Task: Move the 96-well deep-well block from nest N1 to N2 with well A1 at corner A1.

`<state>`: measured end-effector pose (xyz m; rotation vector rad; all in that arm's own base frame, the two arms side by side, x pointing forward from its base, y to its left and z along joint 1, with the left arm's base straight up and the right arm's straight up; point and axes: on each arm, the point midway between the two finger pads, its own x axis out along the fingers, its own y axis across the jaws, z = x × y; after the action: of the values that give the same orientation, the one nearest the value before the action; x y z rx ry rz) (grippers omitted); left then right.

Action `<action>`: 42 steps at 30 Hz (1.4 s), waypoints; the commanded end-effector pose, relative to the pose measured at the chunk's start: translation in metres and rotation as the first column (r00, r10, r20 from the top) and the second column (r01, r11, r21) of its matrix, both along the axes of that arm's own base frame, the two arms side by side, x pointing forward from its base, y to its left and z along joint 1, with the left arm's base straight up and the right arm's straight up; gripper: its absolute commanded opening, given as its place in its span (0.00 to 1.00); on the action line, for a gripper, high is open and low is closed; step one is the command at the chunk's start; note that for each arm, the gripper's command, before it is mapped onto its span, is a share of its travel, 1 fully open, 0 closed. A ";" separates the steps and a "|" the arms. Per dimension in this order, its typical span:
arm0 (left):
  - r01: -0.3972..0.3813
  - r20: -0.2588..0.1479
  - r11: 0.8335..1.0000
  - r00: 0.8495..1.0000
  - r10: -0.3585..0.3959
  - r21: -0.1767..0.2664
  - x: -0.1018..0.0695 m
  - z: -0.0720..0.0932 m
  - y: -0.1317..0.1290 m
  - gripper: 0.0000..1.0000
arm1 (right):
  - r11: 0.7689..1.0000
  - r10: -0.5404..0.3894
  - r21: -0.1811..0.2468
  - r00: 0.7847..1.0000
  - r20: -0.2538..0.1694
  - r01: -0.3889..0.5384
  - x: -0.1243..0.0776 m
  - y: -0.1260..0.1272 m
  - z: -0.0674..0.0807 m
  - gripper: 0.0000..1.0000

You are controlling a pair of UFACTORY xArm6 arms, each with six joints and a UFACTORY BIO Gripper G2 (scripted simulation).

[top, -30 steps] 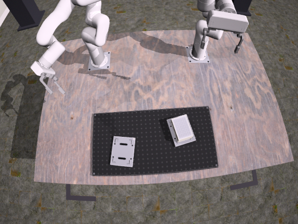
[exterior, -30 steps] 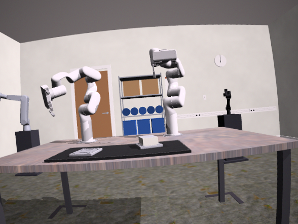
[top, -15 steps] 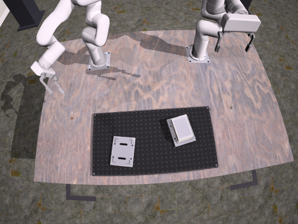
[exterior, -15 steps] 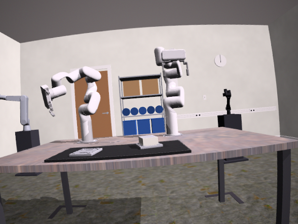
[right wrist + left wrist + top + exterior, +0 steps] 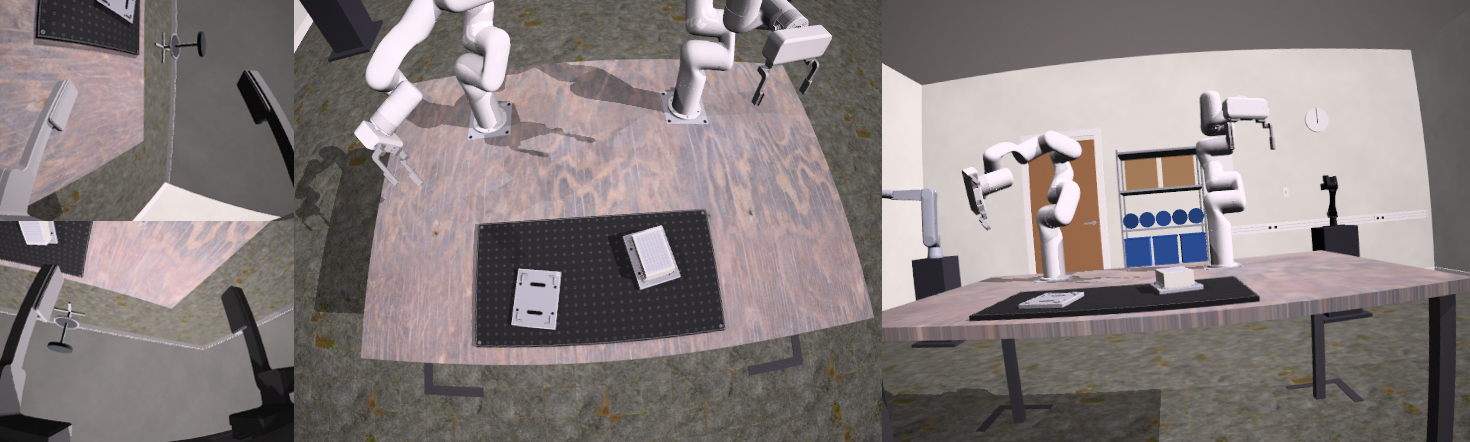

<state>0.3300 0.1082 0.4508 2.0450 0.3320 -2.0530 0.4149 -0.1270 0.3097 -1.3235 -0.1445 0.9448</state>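
Plain walls (image 5: 1282,165) (image 5: 138,384) (image 5: 217,158), mottled floor (image 5: 594,405) (image 5: 1192,360) (image 5: 163,325) (image 5: 157,104). Wood-grain worktop (image 5: 594,175) (image 5: 1332,275) (image 5: 148,256) (image 5: 89,99), perforated black board (image 5: 594,300) (image 5: 1117,301) (image 5: 66,260) (image 5: 74,30) on it. Left tool (image 5: 781,97) (image 5: 1252,148) (image 5: 141,282) and right tool (image 5: 408,183) (image 5: 985,228) (image 5: 158,81) both spread, well apart from the block. Gray nest N1 (image 5: 648,284) (image 5: 1182,289) (image 5: 53,236), bearing the block; nest N2 (image 5: 536,298) (image 5: 1052,298) (image 5: 120,12), two dark slots, unoccupied. White block (image 5: 655,252) (image 5: 1174,278) (image 5: 36,231): boxy, gridded top, cream sides; lettering too small to tell.

The boxy off-white deep-well block (image 5: 654,251) (image 5: 1174,279) (image 5: 36,232) had a fine grid pattern on top. Black slots marked a pale-grey rectangular plate (image 5: 536,298) (image 5: 1052,299) (image 5: 120,12). Grey dots patterned the black rectangular board (image 5: 589,280) (image 5: 1122,302) (image 5: 69,251) (image 5: 89,30); pinkish-brown and blue-grey grain swirled across the wood-look table (image 5: 594,180) (image 5: 1332,272) (image 5: 143,260) (image 5: 76,102).
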 end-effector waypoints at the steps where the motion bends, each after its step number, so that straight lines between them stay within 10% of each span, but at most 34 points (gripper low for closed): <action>1: -0.096 0.003 0.995 0.995 0.096 -0.001 -0.011 0.001 0.033 1.00 | 1.000 0.000 -0.002 1.000 0.003 0.000 0.000 0.000 0.002 1.00; 24: -0.429 0.003 0.903 0.903 0.429 -0.001 -0.078 0.001 0.133 1.00 | 1.000 0.000 -0.002 1.000 0.003 0.000 0.000 0.000 0.002 1.00; 42: -0.533 0.003 0.846 0.846 0.533 -0.001 -0.108 0.001 0.161 1.00 | 1.000 0.000 -0.002 1.000 0.003 0.000 0.000 0.000 0.002 1.00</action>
<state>0.2259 0.2656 0.4508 1.7027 0.7878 -1.7102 0.4149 -0.1270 0.3097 -1.3235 -0.1445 0.9448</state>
